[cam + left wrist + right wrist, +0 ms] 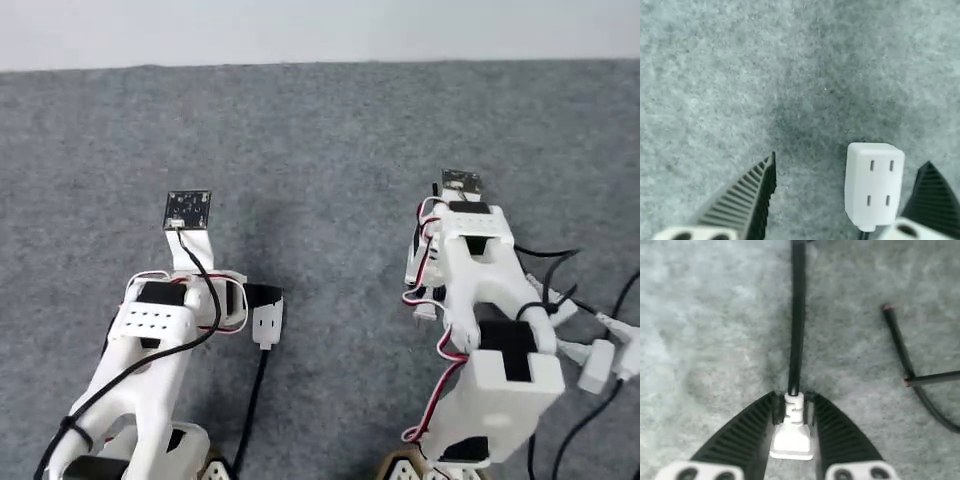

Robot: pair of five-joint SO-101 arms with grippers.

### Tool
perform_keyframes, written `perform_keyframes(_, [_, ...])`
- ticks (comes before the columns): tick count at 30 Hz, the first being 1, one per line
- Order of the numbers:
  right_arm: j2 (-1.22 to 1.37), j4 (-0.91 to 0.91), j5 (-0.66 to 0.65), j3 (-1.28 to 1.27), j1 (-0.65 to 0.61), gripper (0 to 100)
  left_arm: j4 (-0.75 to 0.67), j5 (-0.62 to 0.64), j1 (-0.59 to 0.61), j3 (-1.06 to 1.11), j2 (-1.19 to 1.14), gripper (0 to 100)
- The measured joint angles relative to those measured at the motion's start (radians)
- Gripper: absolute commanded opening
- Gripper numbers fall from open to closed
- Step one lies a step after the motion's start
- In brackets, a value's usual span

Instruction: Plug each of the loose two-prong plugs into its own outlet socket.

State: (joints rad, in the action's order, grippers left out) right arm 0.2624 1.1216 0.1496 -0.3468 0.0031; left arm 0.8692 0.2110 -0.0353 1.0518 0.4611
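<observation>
Plug (791,435) pinched in right claw (792,400)

High: outlet block (266,322) toward near edge of bench (330,150), left of centre, beside left arm (150,360); loose white plugs (600,362) toward right edge.
Left wrist: left claw (850,162) spread wide, outlet block between fingers (752,200), slots facing camera.
Right wrist: black cord (797,315) running straight out from pinched plug.

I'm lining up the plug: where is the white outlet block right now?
The outlet block lies on the grey mat between the left gripper's open fingers, close to one, in the high view's lower left.
</observation>
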Motion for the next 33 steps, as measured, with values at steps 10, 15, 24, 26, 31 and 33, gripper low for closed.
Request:
perform_keyframes(10, [-0.071, 0.041, -0.009, 0.017, -0.011, 0.8, 0.000, -0.023, 0.000, -0.037, -0.032, 4])
perform_keyframes(15, [-0.244, 0.098, -0.021, 0.017, -0.035, 0.8, 0.000, -0.115, 0.000, -0.133, -0.167, 1])
perform_keyframes(24, [-0.565, 0.143, -0.041, -0.003, -0.299, 0.8, 0.110, -0.247, 0.106, -0.362, -0.420, 1])
perform_keyframes(26, [-0.640, 0.129, -0.041, -0.049, -0.358, 0.8, 0.155, -0.327, 0.107, -0.397, -0.471, 1])
perform_keyframes(31, [-0.819, 0.028, -0.043, -0.230, -0.506, 0.8, 0.249, -0.562, 0.077, -0.420, -0.542, 1])
perform_keyframes(33, [-0.868, -0.018, -0.043, -0.304, -0.549, 0.8, 0.275, -0.657, 0.066, -0.420, -0.540, 1])
